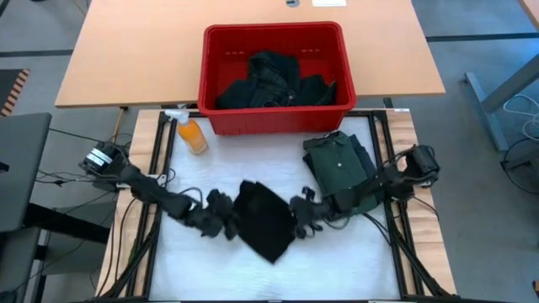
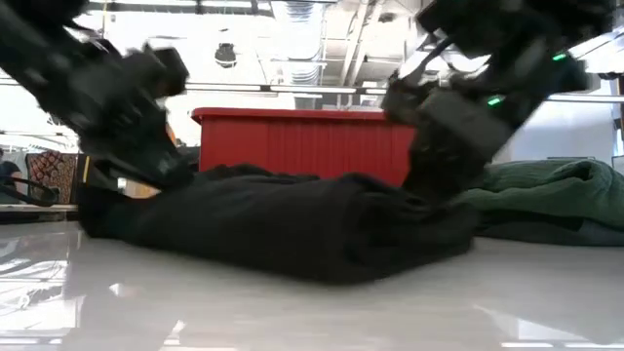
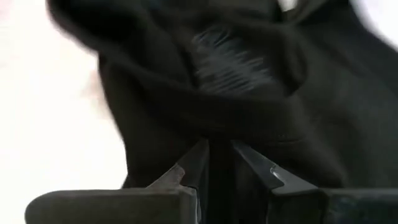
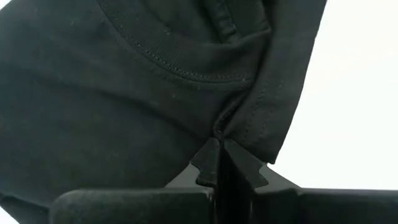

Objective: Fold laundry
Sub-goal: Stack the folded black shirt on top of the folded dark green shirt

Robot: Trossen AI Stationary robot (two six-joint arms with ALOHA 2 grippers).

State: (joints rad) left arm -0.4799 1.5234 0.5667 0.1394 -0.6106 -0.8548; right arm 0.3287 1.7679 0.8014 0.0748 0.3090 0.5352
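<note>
Both sets of fingers are clenched on the black garment (image 1: 265,220), the left gripper (image 1: 226,224) pinching a fold at one side and the right gripper (image 4: 222,163) nipping a stitched hem at the other. The fold will likely go best if both lift evenly, keeping the cloth taut. From the garment, the folded green shirt (image 1: 338,164) lies near on the right arm's side and the red basket (image 1: 274,38) beyond; the white surface (image 1: 202,265) in front is bare.

Bright overhead ceiling light; glare on glossy white table (image 2: 292,312); arms motion-blurred; wrist views soft.
</note>
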